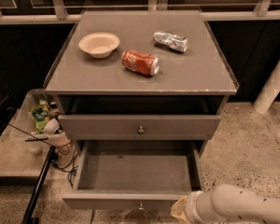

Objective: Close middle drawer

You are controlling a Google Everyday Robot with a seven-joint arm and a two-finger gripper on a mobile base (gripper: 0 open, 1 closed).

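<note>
The middle drawer (135, 171) is pulled far out of the grey cabinet, its shallow grey box empty. Its flat front (102, 201) runs along the bottom of the view, with a small round knob (140, 206) at centre. My gripper (179, 210) is at the bottom edge, just right of the knob and against the lower right part of the drawer front. My white arm (242, 204) leads to it from the lower right. The fingertips are in view at the gripper's left end.
Above the open drawer is another grey drawer front with a knob (141, 129). On the cabinet top (196, 73) are a beige bowl (99, 44), a red can (140, 62) on its side and a crushed silver can (171, 41). A low shelf with clutter (39, 120) and cables are on the left. A white post (273, 85) is on the right.
</note>
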